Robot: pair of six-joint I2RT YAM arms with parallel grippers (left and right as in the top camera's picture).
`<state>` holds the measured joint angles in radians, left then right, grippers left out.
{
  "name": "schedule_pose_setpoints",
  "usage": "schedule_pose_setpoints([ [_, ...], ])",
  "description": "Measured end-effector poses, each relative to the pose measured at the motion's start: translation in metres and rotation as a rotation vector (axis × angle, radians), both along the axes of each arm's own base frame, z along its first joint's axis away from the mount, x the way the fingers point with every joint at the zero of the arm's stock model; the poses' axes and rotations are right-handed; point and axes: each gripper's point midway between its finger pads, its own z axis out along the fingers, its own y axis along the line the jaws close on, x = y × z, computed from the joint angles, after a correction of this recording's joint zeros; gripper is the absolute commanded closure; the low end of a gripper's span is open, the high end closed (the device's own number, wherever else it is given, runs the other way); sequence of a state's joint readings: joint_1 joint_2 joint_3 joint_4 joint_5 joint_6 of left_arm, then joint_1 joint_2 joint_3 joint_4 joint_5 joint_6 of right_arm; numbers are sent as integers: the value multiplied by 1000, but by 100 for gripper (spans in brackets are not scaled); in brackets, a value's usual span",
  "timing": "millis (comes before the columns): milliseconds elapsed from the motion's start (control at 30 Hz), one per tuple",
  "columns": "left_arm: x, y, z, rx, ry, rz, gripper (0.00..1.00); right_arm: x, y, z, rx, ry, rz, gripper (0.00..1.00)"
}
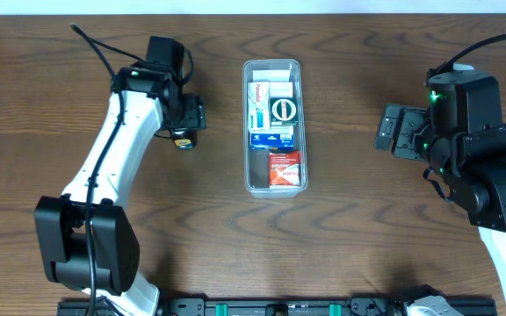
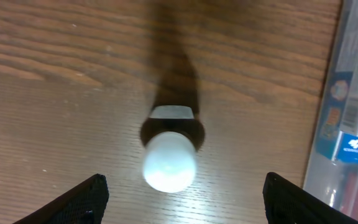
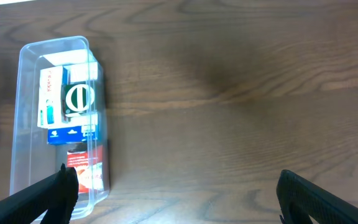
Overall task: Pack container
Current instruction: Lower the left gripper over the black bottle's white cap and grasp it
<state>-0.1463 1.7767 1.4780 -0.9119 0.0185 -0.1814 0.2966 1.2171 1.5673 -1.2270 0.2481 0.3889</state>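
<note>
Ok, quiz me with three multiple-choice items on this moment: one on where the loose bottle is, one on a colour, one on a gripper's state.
1. Relative to the container, where is the white-capped bottle?
A) inside it
B) outside it, on the table beneath the left gripper
C) held over it

2. The box at the container's end nearest the arm bases is mostly:
A) green
B) red
C) yellow

3. The right gripper is:
A) shut on a box
B) out of view
C) open over bare table

Answers: 1 B, as the left wrist view shows the bottle on the table between the spread fingers, with the container off to one side. 2 B, as the overhead view shows a red pack there. 3 C, as its fingers stand wide apart with only table between them.
</note>
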Motion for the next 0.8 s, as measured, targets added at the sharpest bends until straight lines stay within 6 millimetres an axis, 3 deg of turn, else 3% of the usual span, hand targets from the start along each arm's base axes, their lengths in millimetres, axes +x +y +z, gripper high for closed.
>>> schedule_pose_setpoints([
  [433, -3, 11, -1, -24, 18, 123, 24, 0, 0, 0, 0, 0, 0, 1],
  [600, -4, 11, -1, -75, 21, 315, 26, 0, 0, 0, 0, 0, 0, 1],
  [800, -3, 11, -3, -178, 17, 684, 25, 0, 0, 0, 0, 0, 0, 1],
])
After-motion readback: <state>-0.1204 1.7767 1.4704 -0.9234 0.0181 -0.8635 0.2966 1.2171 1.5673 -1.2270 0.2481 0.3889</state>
